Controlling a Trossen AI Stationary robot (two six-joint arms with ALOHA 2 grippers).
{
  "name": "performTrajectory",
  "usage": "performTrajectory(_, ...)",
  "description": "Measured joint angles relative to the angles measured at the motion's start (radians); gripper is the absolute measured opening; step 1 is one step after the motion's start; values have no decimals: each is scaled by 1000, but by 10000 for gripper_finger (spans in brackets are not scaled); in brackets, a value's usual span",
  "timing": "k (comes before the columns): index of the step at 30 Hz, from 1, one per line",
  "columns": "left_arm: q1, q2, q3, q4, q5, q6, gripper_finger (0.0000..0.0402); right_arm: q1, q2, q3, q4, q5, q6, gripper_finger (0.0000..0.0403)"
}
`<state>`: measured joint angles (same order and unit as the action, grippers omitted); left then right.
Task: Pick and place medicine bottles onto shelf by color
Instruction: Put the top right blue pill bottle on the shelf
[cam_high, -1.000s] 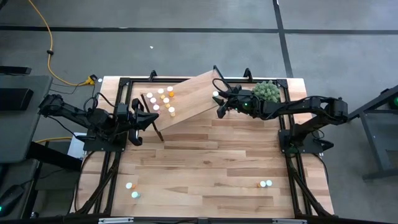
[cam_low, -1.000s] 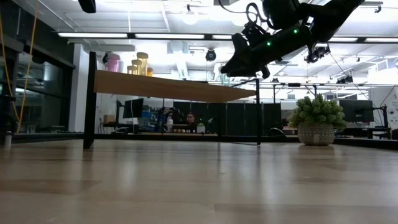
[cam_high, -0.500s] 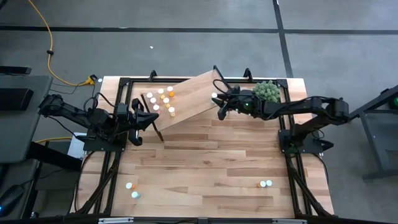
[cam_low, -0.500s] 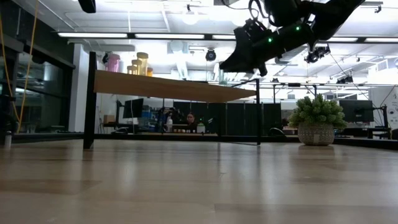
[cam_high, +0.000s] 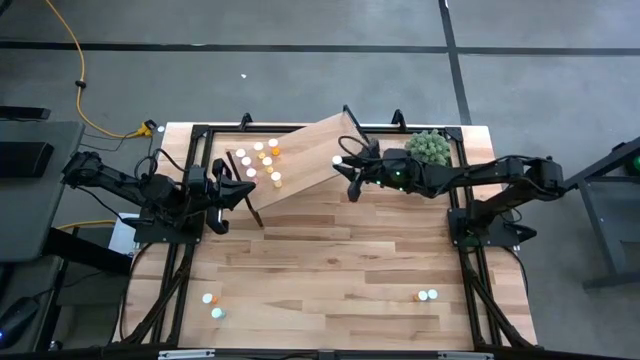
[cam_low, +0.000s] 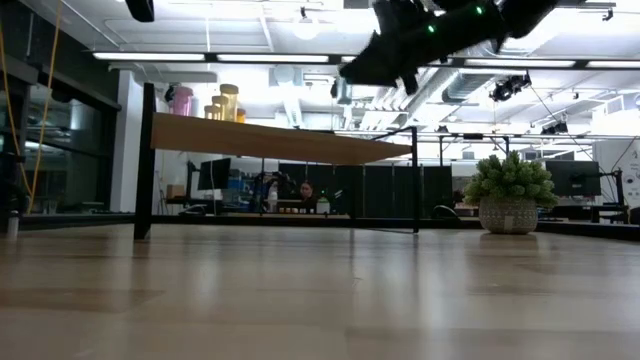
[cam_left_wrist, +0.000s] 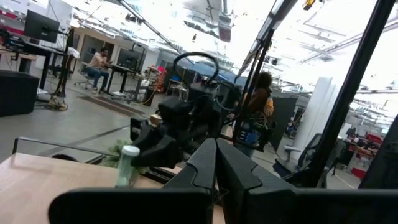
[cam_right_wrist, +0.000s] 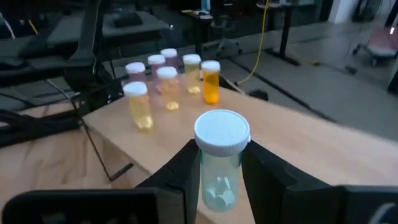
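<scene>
One light, slick teal bottle (cam_right_wrist: 221, 163) sits pinched below its cap in my right hand (cam_high: 343, 172), upper centre over the shelf (cam_high: 310, 150); I keep it upright.

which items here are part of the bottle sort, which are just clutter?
Job: pale bottle held in right gripper; bottles on the shelf; shelf; loose bottles on the table, near-left and near-right.
Clutter: potted plant; idle left gripper.
</scene>
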<state>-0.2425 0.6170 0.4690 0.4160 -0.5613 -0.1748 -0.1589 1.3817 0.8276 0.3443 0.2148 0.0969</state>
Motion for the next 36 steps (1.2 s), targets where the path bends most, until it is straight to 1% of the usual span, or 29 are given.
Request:
performTrajectory(3, 0, 0, 0, 1, 0, -7, 0, 6, 50, 88, -3, 21, -54, 93)
performTrajectory(6, -1, 0, 0, 1, 8, -8, 0, -16, 121, 173, -6, 14, -77, 93)
performTrajectory(12, -1, 0, 0, 4, 27, -9, 0, -70, 286, 347, -42, -62, -78, 93)
performTrajectory(19, -1, 0, 0, 8, 27, -6, 0, -110, 461, 515, -53, -102, -71, 93)
performTrajectory(26, -1, 0, 0, 8, 27, -6, 0, -122, 555, 596, -55, -112, -71, 93)
performTrajectory(36, -1, 0, 0, 8, 27, -6, 0, -139, 599, 599, -31, -87, -54, 93)
